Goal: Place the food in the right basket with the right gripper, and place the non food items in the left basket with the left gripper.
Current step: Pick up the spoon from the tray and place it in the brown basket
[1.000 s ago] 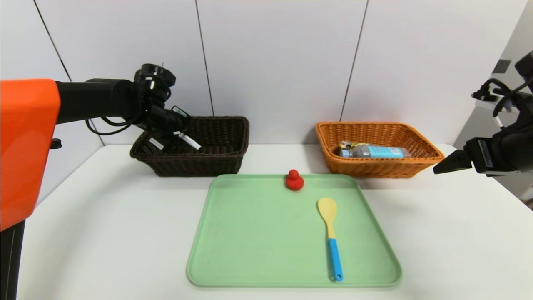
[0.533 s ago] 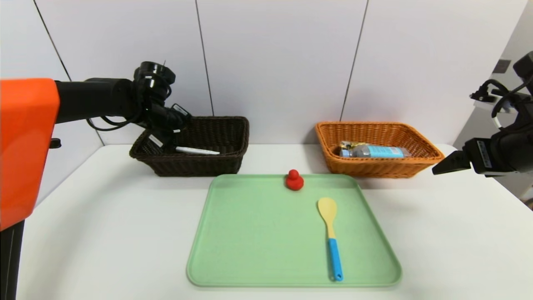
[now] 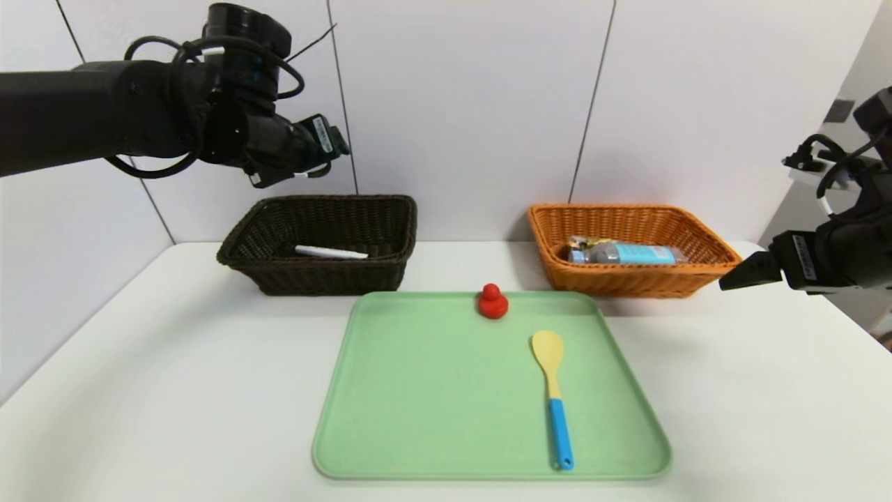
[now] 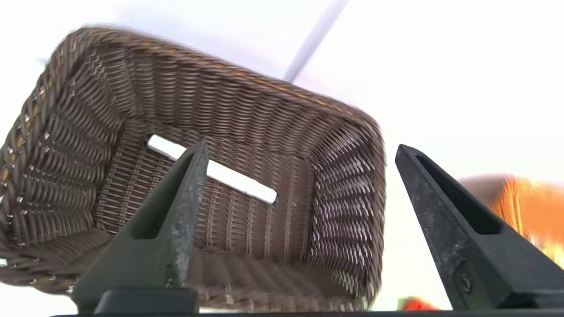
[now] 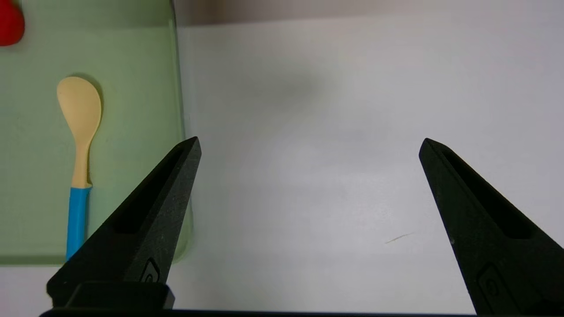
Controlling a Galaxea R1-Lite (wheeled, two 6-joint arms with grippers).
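The left gripper's (image 4: 302, 147) jaws were spread above the dark basket (image 3: 331, 275), where a white marker (image 3: 331, 252) lay. Nearer, the green tray (image 3: 446, 418) held a red toy (image 3: 493, 304) and a spatula (image 3: 555, 418). The right gripper (image 5: 310, 143) idled at right, jaws spread.

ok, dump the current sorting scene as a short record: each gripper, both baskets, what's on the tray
left gripper: open, above the dark brown wicker basket, holding nothing
right gripper: open, off to the right of the tray, holding nothing
dark brown wicker basket: white stick-like item lying inside
orange wicker basket: bottle with light blue label, plus a partly hidden yellowish item
green tray: small red toy duck near far edge; spatula with blue handle
still to sort: duck, spatula
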